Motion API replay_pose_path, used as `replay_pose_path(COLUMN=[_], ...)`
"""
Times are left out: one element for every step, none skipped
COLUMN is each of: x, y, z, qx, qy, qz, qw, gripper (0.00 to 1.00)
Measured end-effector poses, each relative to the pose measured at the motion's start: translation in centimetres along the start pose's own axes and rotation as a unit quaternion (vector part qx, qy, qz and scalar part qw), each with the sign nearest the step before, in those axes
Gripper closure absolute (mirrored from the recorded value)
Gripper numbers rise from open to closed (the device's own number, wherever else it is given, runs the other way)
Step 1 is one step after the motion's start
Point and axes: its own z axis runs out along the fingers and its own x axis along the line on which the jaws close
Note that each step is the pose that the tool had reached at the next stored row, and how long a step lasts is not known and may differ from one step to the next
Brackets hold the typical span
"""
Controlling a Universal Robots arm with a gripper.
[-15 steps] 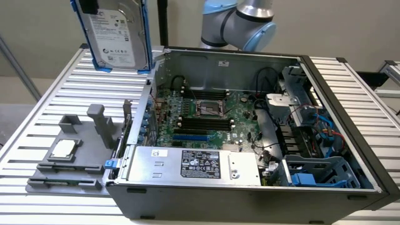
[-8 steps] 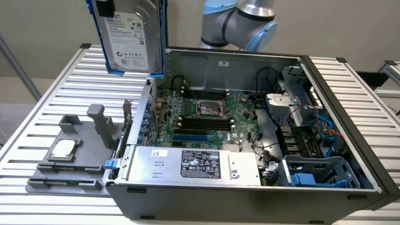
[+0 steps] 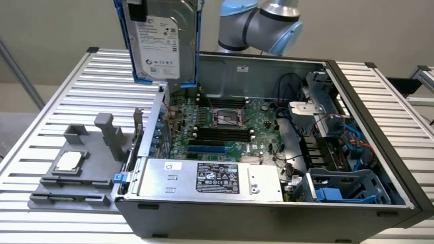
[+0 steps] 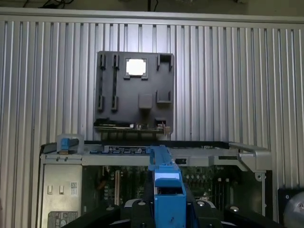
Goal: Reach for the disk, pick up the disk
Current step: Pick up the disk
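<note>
The disk [image 3: 161,43] hangs upright at the upper left of the exterior frame, lifted clear above the open computer case [image 3: 379,127]. Its white label faces the camera and blue rails run down both long edges. Its lower end sits just above the case's left wall, not touching it.

The gripper [image 3: 139,7] shows as a dark part at the top edge of the exterior frame, at the disk's upper end. In the wrist view the blue rail [image 4: 166,185] runs up from bottom centre between dark gripper parts, so the gripper is clamped on the disk.

The robot arm [image 3: 261,23], silver and pale blue, stands at top centre behind the case.

Inside the case the motherboard [image 3: 224,124] lies centrally, with a silver power supply box [image 3: 210,178] bearing a black label along the near side and a blue drive cage [image 3: 346,185] at lower right.

On the slatted metal table [image 3: 61,117], at the left of the exterior frame, a grey tray [image 3: 74,173] carries a small square silver chip [image 3: 70,161]. In the wrist view the tray lies at upper centre, beyond the case edge.
</note>
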Motion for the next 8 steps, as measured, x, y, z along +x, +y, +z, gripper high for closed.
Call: replay_pose_path(x=[0.1,0.3,0.4,0.5,0.7,0.8,0.9,1.1], y=[-0.43,-0.88,-1.35,-1.76,-2.12,-2.44,-2.75,-3.03], z=[-0.06,-0.09,-0.12,-0.14,-0.16,-0.19,-0.21,-0.24], qx=[-0.0003,-0.0003,-0.0003,-0.0003,-0.0002,-0.0002,0.0000,0.0003], qy=[0.0001,0.0000,0.0000,0.0000,-0.0001,0.0000,0.0000,0.0000], qz=[0.000,0.000,0.000,0.000,0.000,0.000,0.000,0.000], qw=[1.0000,1.0000,1.0000,1.0000,1.0000,1.0000,1.0000,1.0000], gripper=[0.67,0.67,0.67,0.67,0.67,0.67,0.67,0.67])
